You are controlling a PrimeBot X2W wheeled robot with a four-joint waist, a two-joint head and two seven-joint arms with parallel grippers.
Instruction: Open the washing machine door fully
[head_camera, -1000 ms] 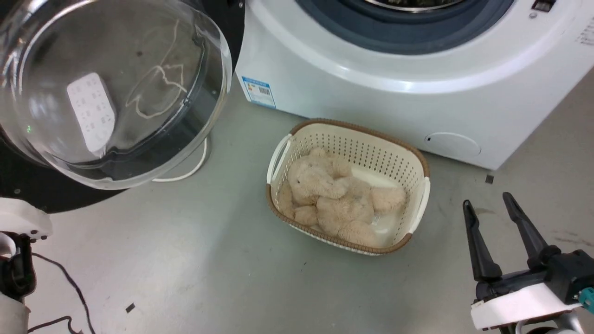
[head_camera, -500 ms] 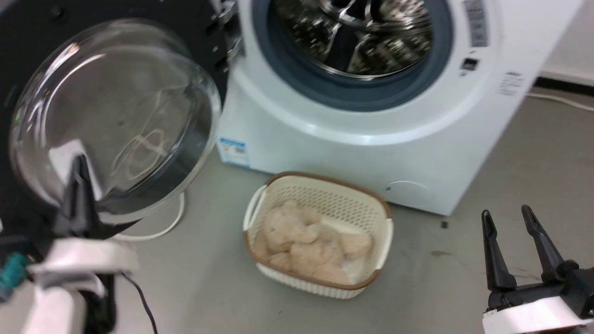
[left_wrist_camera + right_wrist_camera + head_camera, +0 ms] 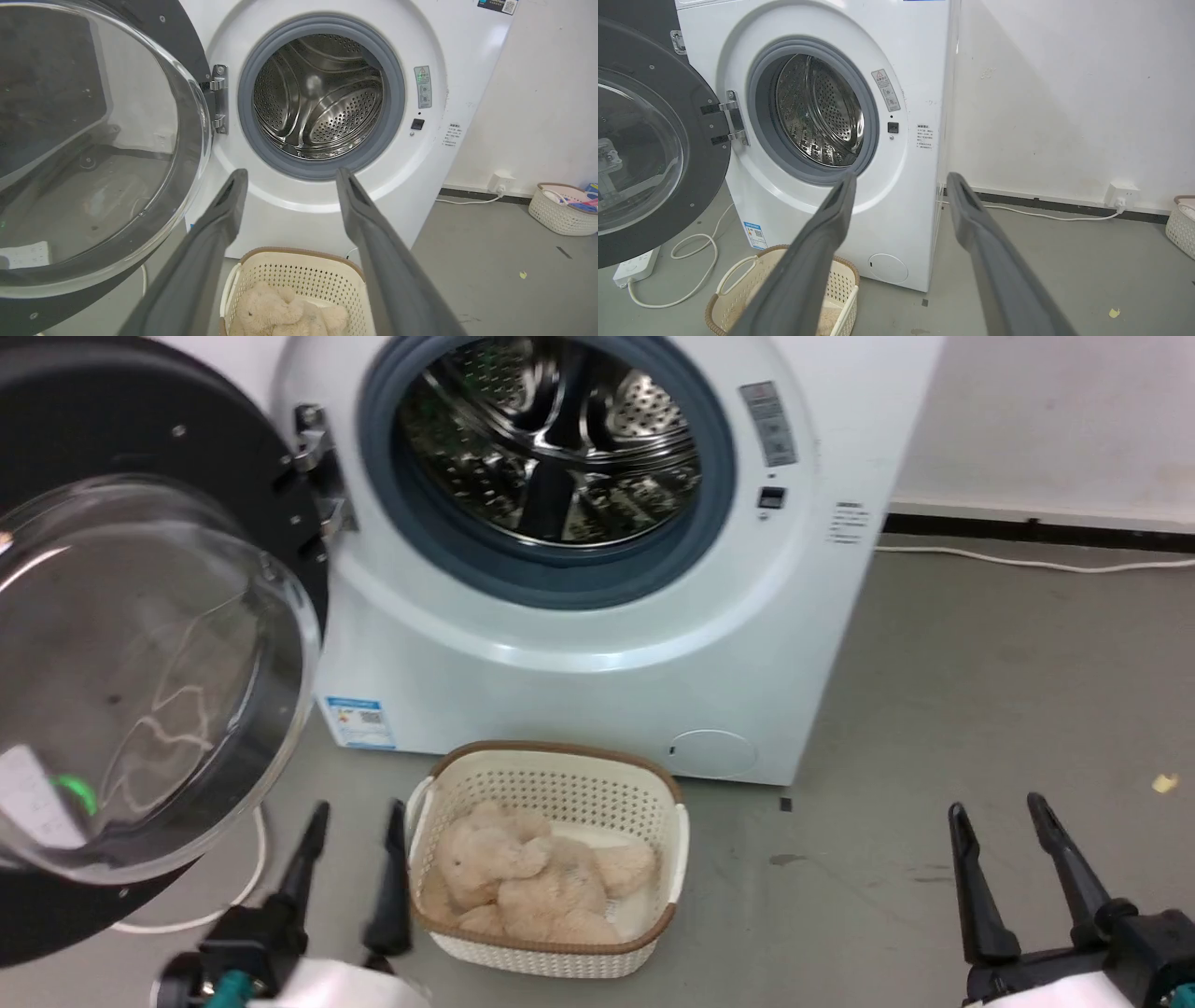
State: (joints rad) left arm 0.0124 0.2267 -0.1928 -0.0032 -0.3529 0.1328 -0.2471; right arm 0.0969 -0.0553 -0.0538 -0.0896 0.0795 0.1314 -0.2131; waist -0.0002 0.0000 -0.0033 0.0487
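The washing machine door (image 3: 140,681), black-rimmed with a bulging clear glass bowl, stands swung wide to the left on its metal hinge (image 3: 317,476); it also shows as the door (image 3: 93,140) and the door (image 3: 644,149). The steel drum mouth (image 3: 551,448) lies uncovered. My left gripper (image 3: 357,817) is open low in the head view, below and right of the door's lower rim, touching nothing; its fingers (image 3: 224,210) frame the machine's front. Over bare floor at the lower right, my right gripper (image 3: 999,810) is open and empty.
A cream basket (image 3: 667,840) holding a beige plush toy (image 3: 523,882) sits on the floor before the machine, just right of my left gripper. A white cable (image 3: 691,261) and power strip (image 3: 633,268) lie under the door. Another basket (image 3: 560,210) stands by the right wall.
The camera has tilted up, bringing the drum into view. My left gripper has come in from the lower left and gone from shut to open. The right gripper stays open.
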